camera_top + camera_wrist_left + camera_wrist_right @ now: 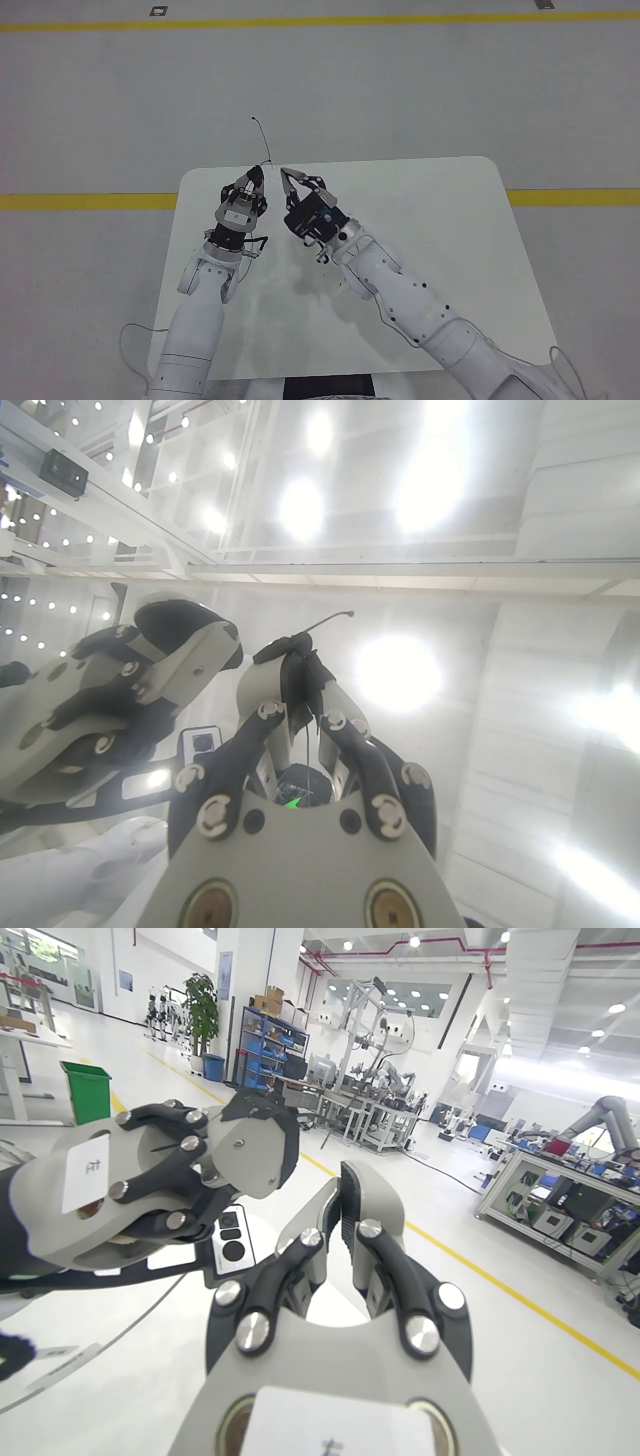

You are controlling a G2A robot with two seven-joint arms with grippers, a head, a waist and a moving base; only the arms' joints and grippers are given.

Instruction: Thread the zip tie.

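The zip tie (262, 140) is a thin black strip that sticks out past the far table edge, curling at its tip. My left gripper (258, 173) is shut on its lower part. In the left wrist view the zip tie (325, 621) pokes out beyond the fingertips (292, 650), and its tail hangs down between the fingers. My right gripper (284, 172) is held just beside the left one, jaws pressed together with nothing visible between them. In the right wrist view my right gripper (340, 1185) points past the left gripper (250, 1148), a short gap apart.
Both arms are raised above a white table (430, 220), with the grippers over its far edge. Yellow floor lines (90, 201) run behind the table. A green bin (87, 1088) stands far off on the floor.
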